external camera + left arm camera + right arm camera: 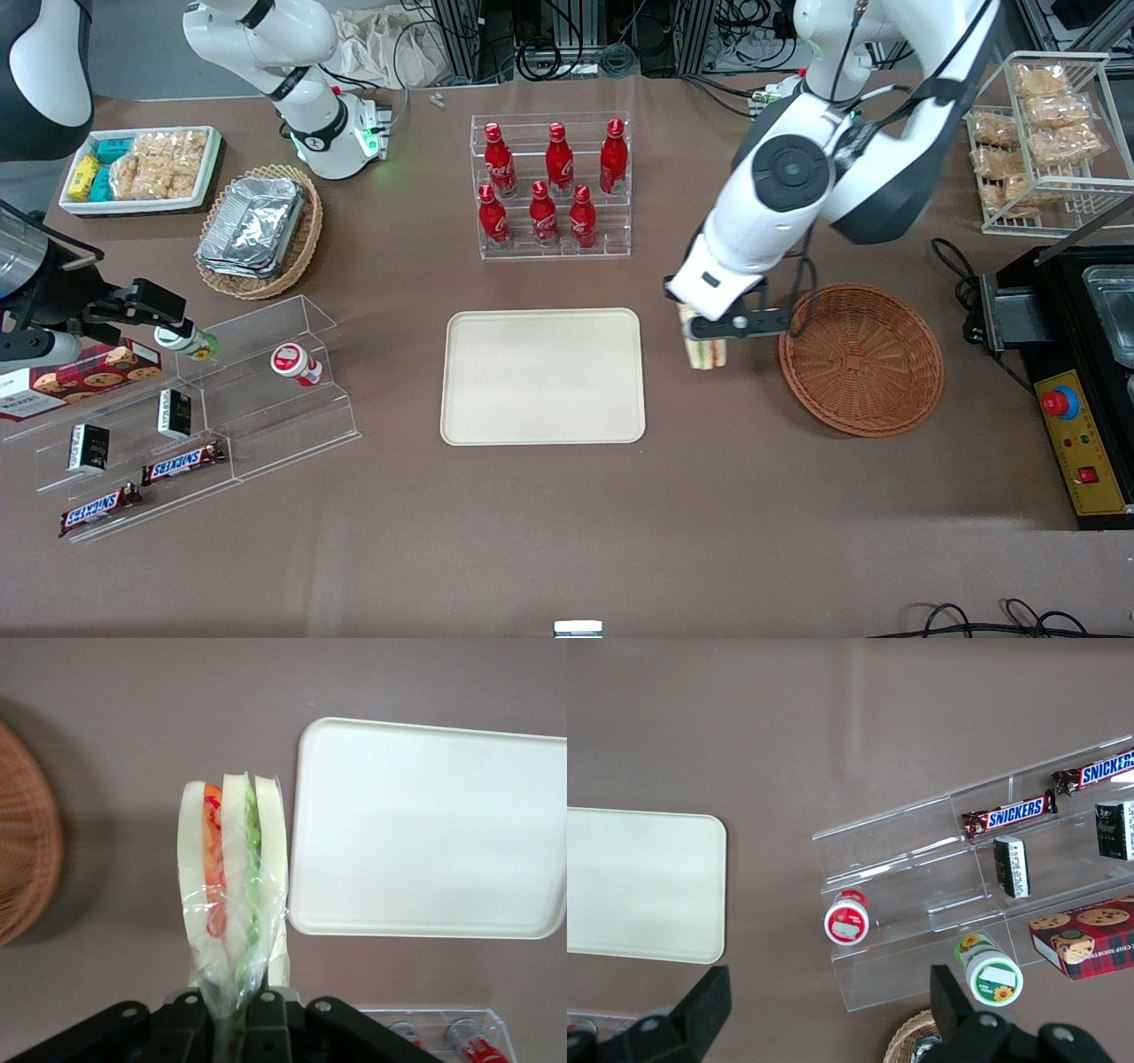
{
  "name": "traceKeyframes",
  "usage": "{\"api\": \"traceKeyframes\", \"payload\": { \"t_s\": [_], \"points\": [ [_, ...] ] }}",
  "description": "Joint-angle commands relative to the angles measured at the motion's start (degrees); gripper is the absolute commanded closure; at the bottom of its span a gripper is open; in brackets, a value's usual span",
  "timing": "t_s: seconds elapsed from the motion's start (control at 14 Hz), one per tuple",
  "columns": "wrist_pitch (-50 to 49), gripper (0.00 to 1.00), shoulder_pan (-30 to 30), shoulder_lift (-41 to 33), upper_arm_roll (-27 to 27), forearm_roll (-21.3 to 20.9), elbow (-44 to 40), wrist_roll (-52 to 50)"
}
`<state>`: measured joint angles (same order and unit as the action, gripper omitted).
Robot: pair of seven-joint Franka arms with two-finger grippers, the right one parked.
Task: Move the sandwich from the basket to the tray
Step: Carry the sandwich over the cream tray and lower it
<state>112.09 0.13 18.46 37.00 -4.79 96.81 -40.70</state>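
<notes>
Clear plastic wrap glinted around the sandwich (232, 895) as the left arm's gripper (709, 341) pinched it at one end, its fingers closed on the wrap, and held it above bare brown table (709, 496) in the gap between the tray (543, 376) and the basket (861, 359). In the wrist view the wedge hung with its bread edges and orange, red and green filling facing the camera, just beside the tray's rounded corner but outside its low rim, with the wicker rim of the basket well apart from it. The cream tray lay flat with nothing on it, open tabletop running along its edge nearer the front camera and on into a broad stretch of bare brown table. The reddish-brown basket held nothing either. Farther from the camera than the tray, a clear tiered rack (554, 190) carried six red bottles (543, 213) in two rows. Toward the parked arm's end of the table, a tan wicker basket (297, 248) held stacked foil containers (252, 226), a white bin (142, 206) held snack packets, and a stepped acrylic shelf (266, 390) carried two small capped cups, dark boxes, a cookie box and two Snickers bars (182, 462). A wire rack (1045, 142) of bagged snacks stood toward the working arm's end.
</notes>
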Motion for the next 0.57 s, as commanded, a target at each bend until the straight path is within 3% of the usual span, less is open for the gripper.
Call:
{"api": "traceKeyframes", "payload": {
  "t_s": [0.0,0.5],
  "points": [
    [4.5,0.98,-3.2,8.0,0.2,-1.0,-3.8,0.1],
    [17.7,1.0,-7.8,22.0,-0.3,-13.1,-4.0,-3.9]
  ]
}}
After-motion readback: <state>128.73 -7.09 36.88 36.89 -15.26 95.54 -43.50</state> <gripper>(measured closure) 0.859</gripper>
